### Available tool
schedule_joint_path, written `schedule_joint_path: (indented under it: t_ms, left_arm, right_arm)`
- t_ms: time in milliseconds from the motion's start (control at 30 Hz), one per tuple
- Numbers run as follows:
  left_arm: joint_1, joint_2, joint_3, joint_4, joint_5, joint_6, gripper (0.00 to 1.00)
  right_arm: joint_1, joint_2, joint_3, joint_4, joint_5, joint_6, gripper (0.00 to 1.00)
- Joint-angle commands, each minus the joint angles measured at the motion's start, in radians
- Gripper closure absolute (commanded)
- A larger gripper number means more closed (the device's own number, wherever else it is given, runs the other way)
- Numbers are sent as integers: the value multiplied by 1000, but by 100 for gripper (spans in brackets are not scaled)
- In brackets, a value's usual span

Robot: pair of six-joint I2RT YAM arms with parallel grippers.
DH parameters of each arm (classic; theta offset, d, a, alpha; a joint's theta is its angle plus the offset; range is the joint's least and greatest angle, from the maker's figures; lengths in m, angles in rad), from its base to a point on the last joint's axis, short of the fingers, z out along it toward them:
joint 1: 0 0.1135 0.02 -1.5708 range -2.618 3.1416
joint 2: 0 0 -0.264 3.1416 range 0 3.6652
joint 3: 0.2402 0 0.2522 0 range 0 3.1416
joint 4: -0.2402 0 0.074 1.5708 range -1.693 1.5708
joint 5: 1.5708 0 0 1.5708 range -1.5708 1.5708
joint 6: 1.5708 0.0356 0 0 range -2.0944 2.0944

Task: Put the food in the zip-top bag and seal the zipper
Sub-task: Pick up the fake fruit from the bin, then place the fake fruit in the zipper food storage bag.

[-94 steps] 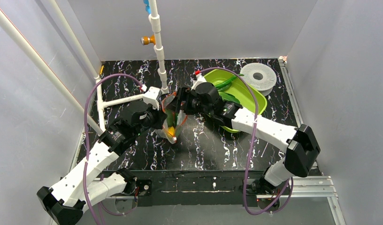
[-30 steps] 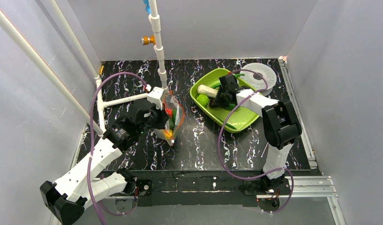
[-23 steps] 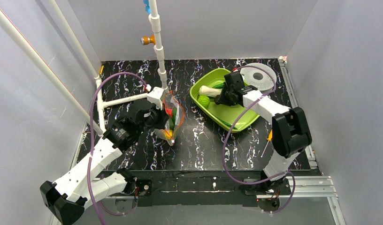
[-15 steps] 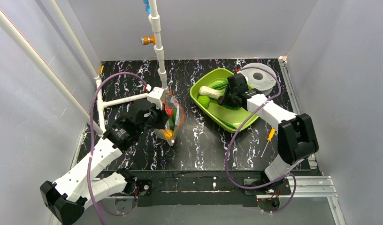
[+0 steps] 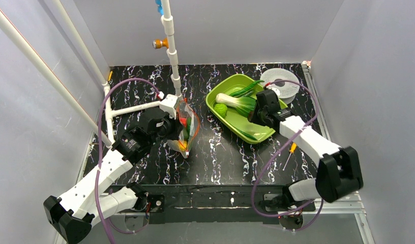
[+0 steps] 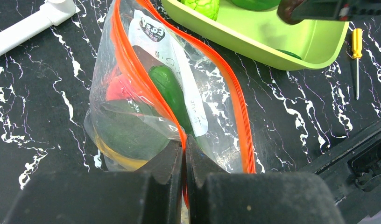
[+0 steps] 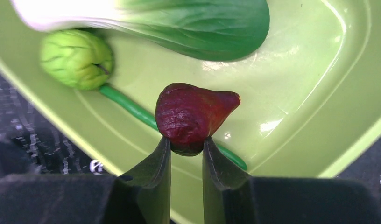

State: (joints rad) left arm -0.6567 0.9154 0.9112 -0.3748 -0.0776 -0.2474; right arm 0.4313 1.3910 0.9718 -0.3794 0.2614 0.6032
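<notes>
Right wrist view shows the right hand [image 7: 184, 144] clenched on a dark red piece of food [image 7: 193, 114], pinched by its lower end over the lime-green tray [image 7: 296, 93]. A few seconds ago this hand was at the bag's mouth; it has since swung back and worked across the tray to its near-right part. The bok choy [image 7: 193, 23], round green fruit [image 7: 76, 58] and long green pepper [image 7: 132, 107] lie in the tray yet. The left hand [image 6: 184, 149] has not shifted. It stays clamped on the near rim of the zip-top bag [image 6: 146, 107], which stands on the tabletop [image 5: 220, 157] left of the tray, its zipper [image 6: 235, 107] gaping. Several foods are inside already. Another load seems ready to carry over, with sealing some way off.
</notes>
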Motion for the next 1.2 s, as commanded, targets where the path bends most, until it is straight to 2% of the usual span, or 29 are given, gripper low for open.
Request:
schedule_joint_path:
  t_ms: [0,200,400,533,667,767,900,1000,1167]
  left_arm:
    - [-2,-9,17,-5,-2,-4,100]
    - [-2,-21,16,-6,-11,-1,100]
    - [-3,-25,17,-7,-12,-1,100]
    - [-2,-27,18,-6,-5,-1,100]
    - [-3,-34,17,-6,-9,-1,100]
    - [-2,-37,17,-6,-13,-1,100]
    - [-2,-39,17,-7,-11,-1,100]
    - [-2,-41,16,-5,-13,-1,100]
    - [-2,-42,16,-6,-11,-1,100]
  right_arm:
    - [-4,-127,18,19,-88,-26,99]
    - [56,-172,58,65,-413,33,99]
    - [306,-207,171,106,-401,-57,99]
    - [421,-209,223,145,-409,-106,99]
    - [451,-149,233,219,-490,-51,99]
    - [457,-49,272,211,-552,-4,99]
    - [470,47,328,180,-537,4,97]
    - [471,92,374,126,-494,5,87]
    - [471,109,406,104,-470,-7,50]
